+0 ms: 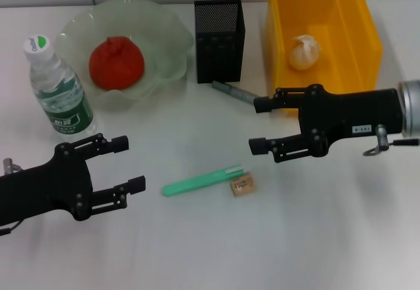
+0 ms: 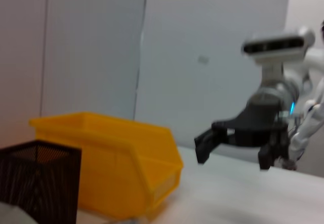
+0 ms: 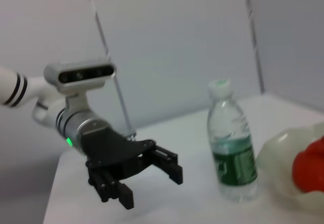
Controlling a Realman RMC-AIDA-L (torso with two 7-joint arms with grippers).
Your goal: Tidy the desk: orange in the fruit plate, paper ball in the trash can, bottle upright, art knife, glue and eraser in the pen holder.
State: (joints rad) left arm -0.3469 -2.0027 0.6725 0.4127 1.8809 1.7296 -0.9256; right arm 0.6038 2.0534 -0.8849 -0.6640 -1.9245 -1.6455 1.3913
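Observation:
The orange [image 1: 116,62] lies in the pale green fruit plate [image 1: 164,21] at the back left. The bottle [image 1: 59,93] stands upright beside the plate. The paper ball [image 1: 304,52] lies inside the yellow trash can [image 1: 367,34]. The black mesh pen holder [image 1: 220,41] stands between plate and can. A grey slim tool [image 1: 234,91] lies in front of the holder. A green slim stick [image 1: 203,180] and the tan eraser [image 1: 242,186] lie mid-table. My left gripper [image 1: 131,164] is open and empty, left of the green stick. My right gripper [image 1: 256,126] is open and empty, above the table behind the eraser.
The left wrist view shows the trash can [image 2: 116,168], the pen holder [image 2: 40,183] and my right gripper [image 2: 233,159]. The right wrist view shows the bottle [image 3: 230,143], the plate [image 3: 283,153], the orange [image 3: 310,165] and my left gripper [image 3: 150,186]. A wall stands behind the table.

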